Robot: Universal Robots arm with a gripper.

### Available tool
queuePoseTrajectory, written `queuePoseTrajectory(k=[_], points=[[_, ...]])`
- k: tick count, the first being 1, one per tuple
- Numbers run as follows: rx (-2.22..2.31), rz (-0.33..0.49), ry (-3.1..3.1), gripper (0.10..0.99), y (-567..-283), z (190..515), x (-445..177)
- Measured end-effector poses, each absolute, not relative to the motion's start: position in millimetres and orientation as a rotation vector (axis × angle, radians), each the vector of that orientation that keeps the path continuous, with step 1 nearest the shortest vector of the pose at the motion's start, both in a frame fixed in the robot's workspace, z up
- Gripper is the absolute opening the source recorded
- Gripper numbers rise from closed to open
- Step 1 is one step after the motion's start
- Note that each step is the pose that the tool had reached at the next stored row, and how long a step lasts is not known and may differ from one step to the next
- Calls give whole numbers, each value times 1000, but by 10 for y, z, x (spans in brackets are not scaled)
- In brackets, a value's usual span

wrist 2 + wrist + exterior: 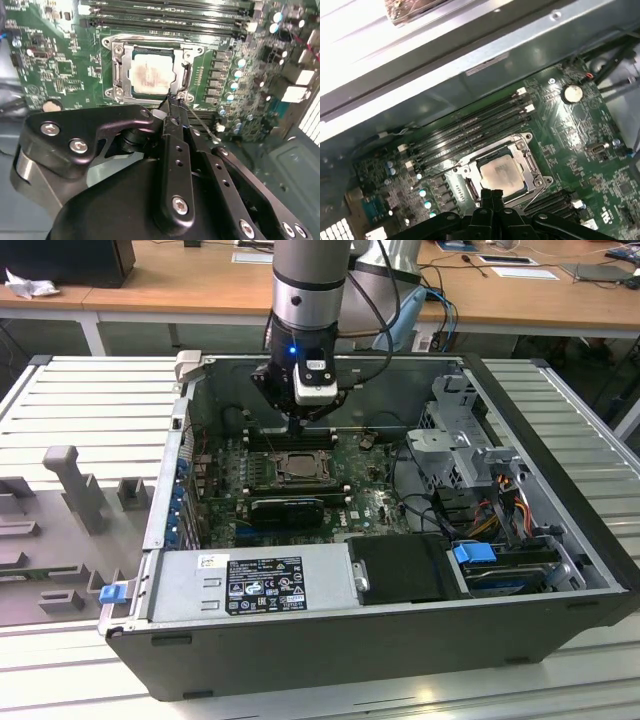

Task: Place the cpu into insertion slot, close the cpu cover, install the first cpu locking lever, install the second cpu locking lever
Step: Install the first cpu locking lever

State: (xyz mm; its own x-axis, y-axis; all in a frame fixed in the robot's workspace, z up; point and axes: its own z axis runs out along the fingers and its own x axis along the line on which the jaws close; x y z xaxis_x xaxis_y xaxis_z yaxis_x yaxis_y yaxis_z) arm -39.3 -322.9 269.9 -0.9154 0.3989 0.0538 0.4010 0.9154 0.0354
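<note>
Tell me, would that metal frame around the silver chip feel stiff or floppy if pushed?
Probably stiff: the cpu cover looks like metal plate. It lies flat, framing the cpu, so tipping or rolling seems unlikely.

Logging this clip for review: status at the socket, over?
Gripper shut, tips at a corner of the insertion slot. Cpu seated, cpu cover down around it. No obstruction seen.

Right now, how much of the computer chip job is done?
Done: the silver-grey square cpu sits in the dark-framed insertion slot, and the thin dark-grey metal cpu cover looks closed around it. In hand: the black gripper, fingers together, is at the slot's corner beside a thin wire locking lever. Left: that lever looks unlatched; I cannot tell about the other.
</note>
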Motion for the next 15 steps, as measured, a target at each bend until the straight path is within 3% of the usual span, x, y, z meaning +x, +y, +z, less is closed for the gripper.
queuePoseTrajectory(k=[15], points=[[-235, -71, -3137, 106, -3230, 2700, -393]])
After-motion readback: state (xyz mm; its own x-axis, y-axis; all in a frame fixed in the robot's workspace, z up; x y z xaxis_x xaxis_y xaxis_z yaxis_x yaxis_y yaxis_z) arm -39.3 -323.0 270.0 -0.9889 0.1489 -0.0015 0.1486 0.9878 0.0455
